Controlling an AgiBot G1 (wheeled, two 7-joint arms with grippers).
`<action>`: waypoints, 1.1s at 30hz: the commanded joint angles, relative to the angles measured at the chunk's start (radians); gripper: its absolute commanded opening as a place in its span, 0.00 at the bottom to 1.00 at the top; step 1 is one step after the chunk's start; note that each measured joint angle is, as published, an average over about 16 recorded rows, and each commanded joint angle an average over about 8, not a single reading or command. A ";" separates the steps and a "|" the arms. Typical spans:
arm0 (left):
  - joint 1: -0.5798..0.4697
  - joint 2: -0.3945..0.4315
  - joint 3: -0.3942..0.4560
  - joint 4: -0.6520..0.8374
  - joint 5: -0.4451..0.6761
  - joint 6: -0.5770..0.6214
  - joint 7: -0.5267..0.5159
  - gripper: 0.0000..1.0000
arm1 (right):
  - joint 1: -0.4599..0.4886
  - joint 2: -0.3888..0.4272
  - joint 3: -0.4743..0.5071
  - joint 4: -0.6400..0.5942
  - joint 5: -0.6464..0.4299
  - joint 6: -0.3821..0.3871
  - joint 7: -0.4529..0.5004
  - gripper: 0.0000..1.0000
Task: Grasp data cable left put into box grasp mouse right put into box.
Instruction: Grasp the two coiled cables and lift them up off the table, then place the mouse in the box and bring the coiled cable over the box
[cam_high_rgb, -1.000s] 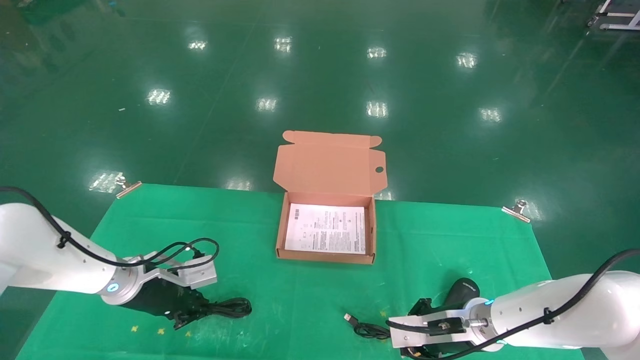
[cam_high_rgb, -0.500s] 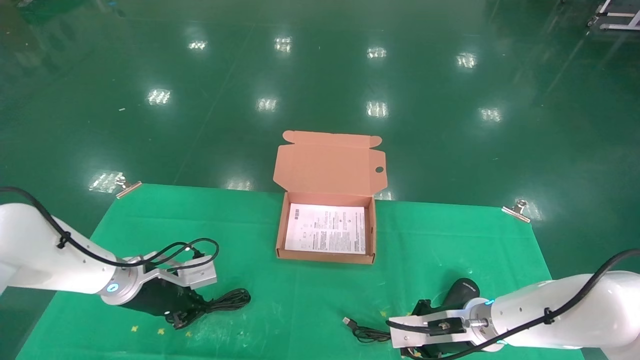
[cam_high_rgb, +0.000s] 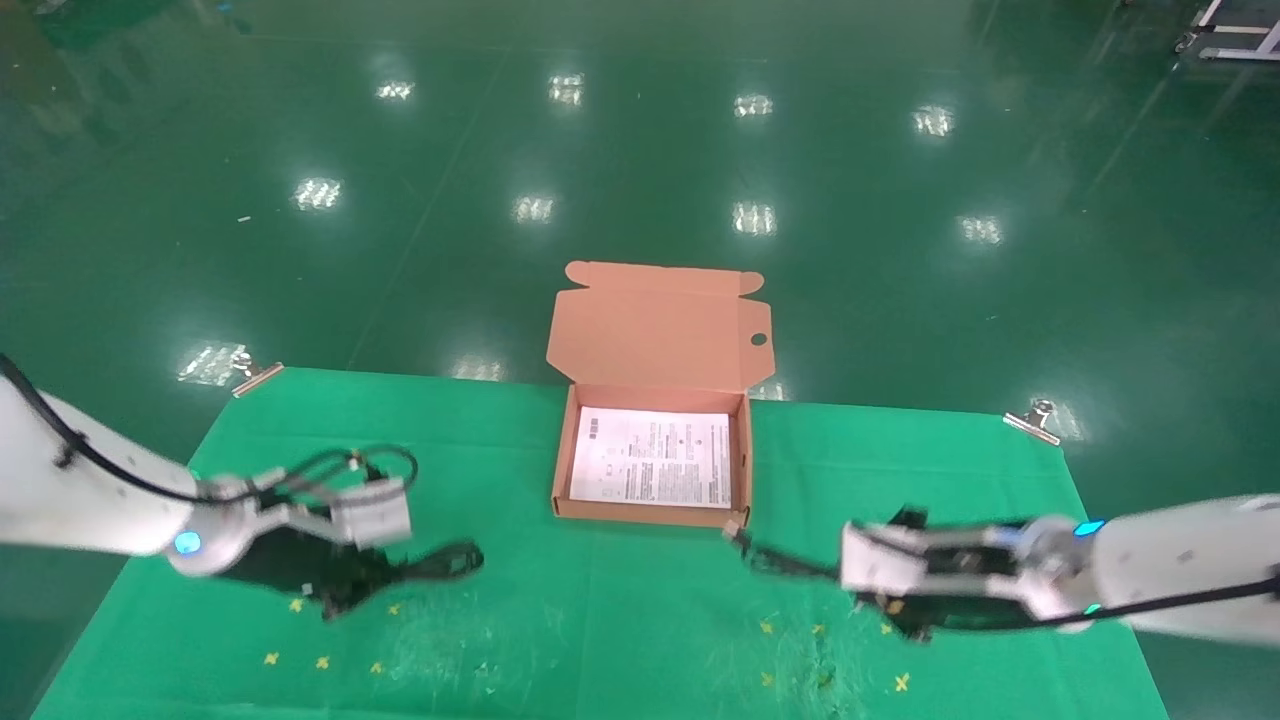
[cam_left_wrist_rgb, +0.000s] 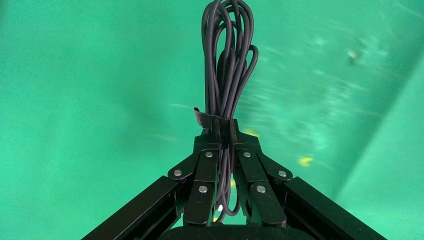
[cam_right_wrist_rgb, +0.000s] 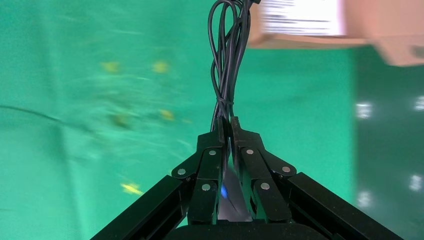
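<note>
The open box stands at the table's far middle with a white printed sheet inside. My left gripper is shut on the data cable and holds it just above the green cloth at front left. In the left wrist view the bundle sticks out past the gripper. My right gripper is at front right, shut on the cord of the mouse, whose blue spot shows between the fingers. The mouse's cord reaches to the box's front right corner; it also shows in the right wrist view, with the box beyond.
A green cloth with small yellow marks covers the table. Metal clips hold its far corners. Shiny green floor lies beyond the far edge. The box lid stands upright behind the box.
Both arms have risen off the cloth. The right gripper has carried the mouse back and slightly right by its cord. The left gripper has lifted the data cable slightly back.
</note>
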 joint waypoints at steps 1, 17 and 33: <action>-0.010 -0.021 -0.004 -0.044 0.001 0.007 -0.008 0.00 | 0.013 0.027 0.020 0.032 0.011 -0.001 0.020 0.00; -0.128 -0.051 -0.020 -0.390 0.142 -0.058 -0.157 0.00 | 0.297 -0.064 0.122 0.018 0.068 0.083 0.030 0.00; -0.213 0.023 -0.034 -0.351 0.179 -0.142 -0.141 0.00 | 0.471 -0.270 0.126 -0.262 0.135 0.187 -0.161 0.00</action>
